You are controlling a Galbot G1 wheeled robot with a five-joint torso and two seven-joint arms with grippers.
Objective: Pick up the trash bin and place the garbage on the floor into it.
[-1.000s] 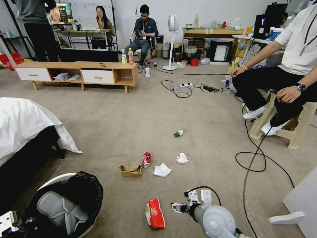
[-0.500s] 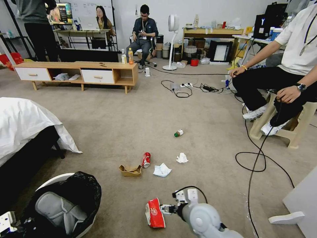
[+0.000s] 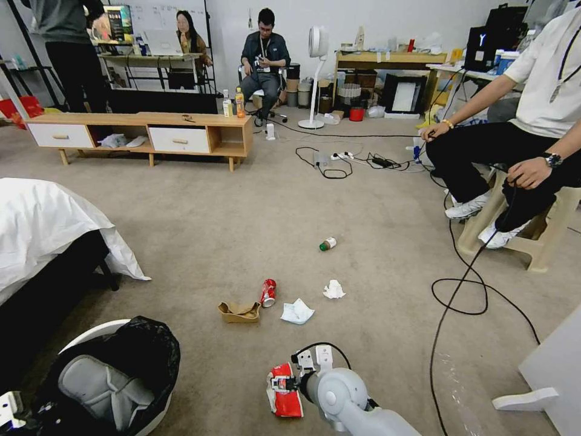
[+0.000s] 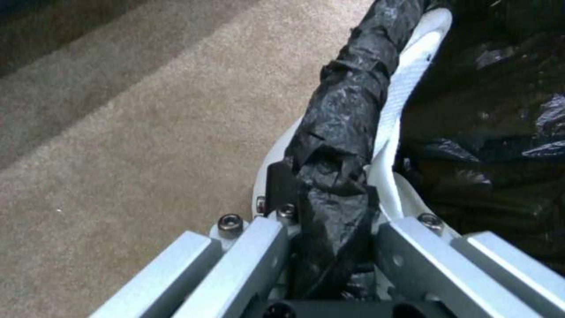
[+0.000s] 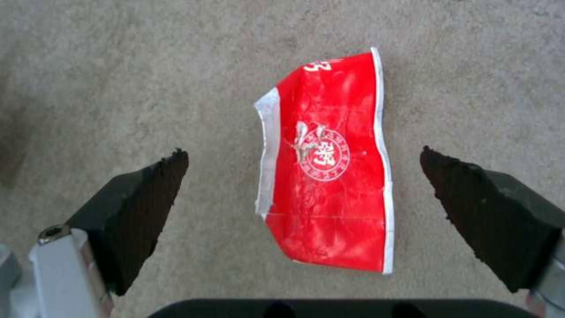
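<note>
Gripping the bag-lined rim of the trash bin (image 3: pixel 109 375) with the left gripper (image 4: pixel 329 229) at the lower left, jaws clamped on the white edge and crinkly black liner, bin tilting above the carpeted floor (image 3: pixel 200 242). Lying farther ahead on the carpet: torn brown cardboard (image 3: pixel 239 311), red soda can (image 3: pixel 268 292) touching it, flat white tissue (image 3: pixel 297 312), crumpled tissue (image 3: pixel 333 289), green-capped bottle (image 3: pixel 327 244) well beyond. Hovering over the red snack wrapper (image 5: pixel 326 163) near the robot's base, right gripper (image 5: pixel 306 194) spread wide, black pads (image 5: pixel 147 194) flanking the wrapper without touching, wrapper flat on the carpet.
</note>
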